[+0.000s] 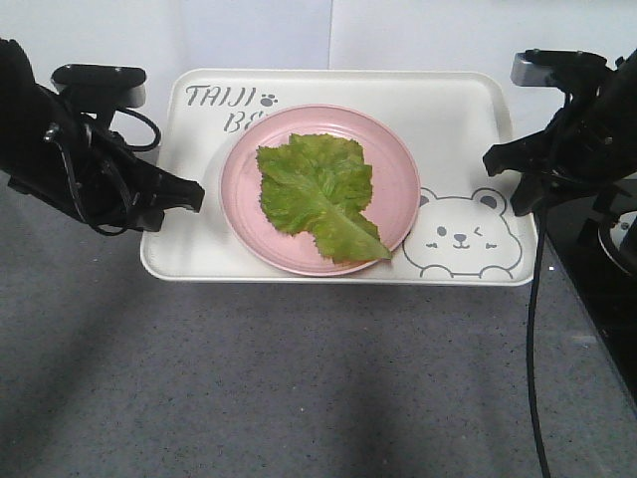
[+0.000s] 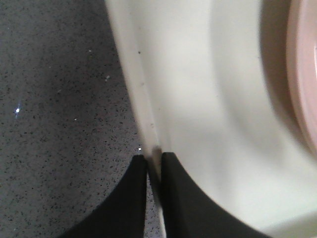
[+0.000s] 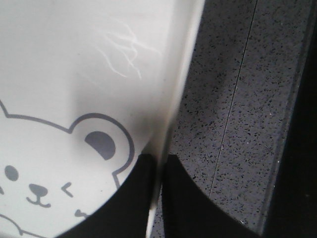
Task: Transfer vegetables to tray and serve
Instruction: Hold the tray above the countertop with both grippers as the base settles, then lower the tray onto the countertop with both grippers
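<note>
The cream-white tray (image 1: 448,129) with a grey bear drawing is held up above the grey counter by both my grippers. On it stands a round pink plate (image 1: 398,159) holding the vegetables, one crinkly green lettuce leaf (image 1: 318,189). My left gripper (image 1: 189,194) is at the tray's left edge. In the left wrist view my left gripper (image 2: 153,158) is shut on the rim of the tray (image 2: 208,99), one finger outside and one inside. My right gripper (image 1: 513,184) is at the right edge. In the right wrist view my right gripper (image 3: 159,157) pinches the rim of the tray (image 3: 64,49) beside the bear's ear.
Grey speckled counter (image 1: 299,378) stretches in front of the tray. A black surface (image 1: 607,269) borders the counter on the right. A cable (image 1: 532,329) hangs from the right arm. A white wall stands right behind the tray.
</note>
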Tool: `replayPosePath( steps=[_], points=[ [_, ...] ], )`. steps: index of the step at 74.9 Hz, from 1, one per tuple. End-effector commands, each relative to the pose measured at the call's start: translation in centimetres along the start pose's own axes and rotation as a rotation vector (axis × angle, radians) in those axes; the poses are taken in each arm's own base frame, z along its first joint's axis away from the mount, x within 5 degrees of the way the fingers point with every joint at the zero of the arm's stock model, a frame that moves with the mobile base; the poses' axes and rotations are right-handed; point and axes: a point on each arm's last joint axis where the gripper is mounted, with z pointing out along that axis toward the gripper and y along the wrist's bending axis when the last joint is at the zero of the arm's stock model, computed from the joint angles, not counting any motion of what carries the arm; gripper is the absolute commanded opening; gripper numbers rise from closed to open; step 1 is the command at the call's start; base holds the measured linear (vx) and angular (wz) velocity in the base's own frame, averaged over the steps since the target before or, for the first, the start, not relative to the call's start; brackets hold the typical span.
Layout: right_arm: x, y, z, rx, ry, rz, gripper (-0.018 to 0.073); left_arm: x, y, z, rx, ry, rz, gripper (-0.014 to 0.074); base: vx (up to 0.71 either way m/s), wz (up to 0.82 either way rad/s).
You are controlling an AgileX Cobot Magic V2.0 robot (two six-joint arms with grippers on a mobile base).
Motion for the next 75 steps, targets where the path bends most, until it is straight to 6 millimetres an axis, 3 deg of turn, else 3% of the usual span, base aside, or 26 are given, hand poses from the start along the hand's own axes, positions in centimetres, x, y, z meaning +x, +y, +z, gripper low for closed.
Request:
replayPosePath(
  steps=[1,21,34,55,75],
  points=[
    [-0.5,1.6,-2.6,-0.082,-0.132,-0.021,-0.0006,-1.0,-1.4,-2.6,0.109,-0.152,0.0,-0.0006,0.0,0.0],
    [-0.8,1.8,-2.4,-0.091,-0.159,-0.059,-0.0006,-0.9,-1.1,-2.6,0.068,-0.148,0.036,-0.0006,0.0,0.0],
    [-1.5,2.2,-0.8,-0.175,-0.151,-0.055,-0.0006,-1.0,-0.6,-1.9,0.007,-0.128,0.067,-0.0006,0.0,0.0],
    [-2.8,2.3,3.0,-0.292,-0.131,-0.034,-0.0006,-1.2,-0.3,1.8,-0.054,-0.031,0.096,-0.0006,0.0,0.0],
    [-3.0,3.3,7.2,-0.259,-0.038,-0.096,-0.0006,-1.1,-0.1,6.4,-0.085,0.075,0.11,-0.0006,0.0,0.0]
  ],
)
